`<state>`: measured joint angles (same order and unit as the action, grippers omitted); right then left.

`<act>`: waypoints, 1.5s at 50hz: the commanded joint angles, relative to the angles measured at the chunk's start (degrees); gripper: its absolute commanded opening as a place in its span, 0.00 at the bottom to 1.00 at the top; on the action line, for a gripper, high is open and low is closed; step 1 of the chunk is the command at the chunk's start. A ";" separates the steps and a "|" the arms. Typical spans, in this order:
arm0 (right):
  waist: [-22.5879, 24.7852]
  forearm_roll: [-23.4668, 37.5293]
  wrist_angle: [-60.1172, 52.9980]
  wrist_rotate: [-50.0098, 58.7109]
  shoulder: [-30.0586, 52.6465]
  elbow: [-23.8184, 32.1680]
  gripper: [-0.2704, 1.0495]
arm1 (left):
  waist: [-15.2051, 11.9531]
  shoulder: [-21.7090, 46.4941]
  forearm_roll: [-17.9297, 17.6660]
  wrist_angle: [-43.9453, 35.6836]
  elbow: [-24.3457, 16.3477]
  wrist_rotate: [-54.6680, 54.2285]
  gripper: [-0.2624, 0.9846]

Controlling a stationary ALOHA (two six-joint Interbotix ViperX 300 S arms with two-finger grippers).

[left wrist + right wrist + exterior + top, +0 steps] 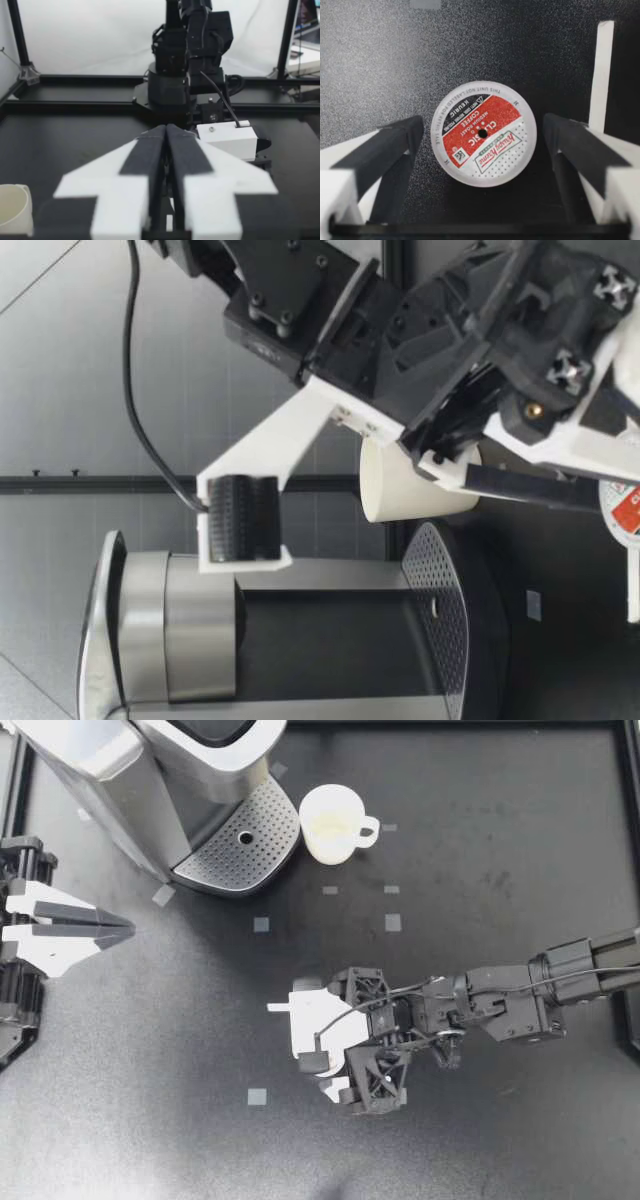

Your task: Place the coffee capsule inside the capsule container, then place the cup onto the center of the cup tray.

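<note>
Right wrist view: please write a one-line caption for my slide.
Open right gripper straddles the coffee capsule, which lies lid up and untouched on the black table.

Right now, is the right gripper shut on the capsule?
Open: my right gripper leaves gaps between both fingers and the coffee capsule.

Top camera looks straight down, low camera across the table (150, 1120); both show the cup (333, 823).

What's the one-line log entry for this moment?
right gripper open, straddling red-and-white foil-lidded coffee capsule | left gripper shut, empty | white cup beside perforated metal cup tray
</note>
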<state>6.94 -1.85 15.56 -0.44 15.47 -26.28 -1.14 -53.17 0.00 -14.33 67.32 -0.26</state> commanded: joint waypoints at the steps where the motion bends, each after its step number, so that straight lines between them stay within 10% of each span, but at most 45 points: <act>1: 0.26 0.09 -0.53 0.09 -0.97 1.23 0.84 | -0.18 0.18 0.09 -0.26 -1.41 0.00 0.31; 19: 0.18 0.09 -0.70 0.26 -1.58 1.32 0.62 | -0.18 0.26 0.09 -0.18 -1.41 -0.09 0.31; 37: -1.05 -0.35 0.18 3.96 -10.72 -1.14 0.61 | -1.67 8.17 -1.32 2.55 -6.59 -0.09 0.31; 50: -2.64 -0.26 -1.41 10.11 -22.85 -8.88 0.61 | -7.65 19.60 0.35 23.91 -23.12 1.05 0.31; 63: -4.75 -0.18 -5.71 11.69 -28.56 -16.61 0.61 | -7.73 31.38 8.09 52.82 -44.12 0.53 0.31; 75: -7.12 -0.18 -7.38 11.16 -31.99 -21.62 0.61 | -1.32 45.26 26.28 79.54 -62.14 -7.12 0.31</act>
<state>0.70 -2.11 9.40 10.90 -14.41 -47.55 -4.83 -10.46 19.95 59.06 10.02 -5.36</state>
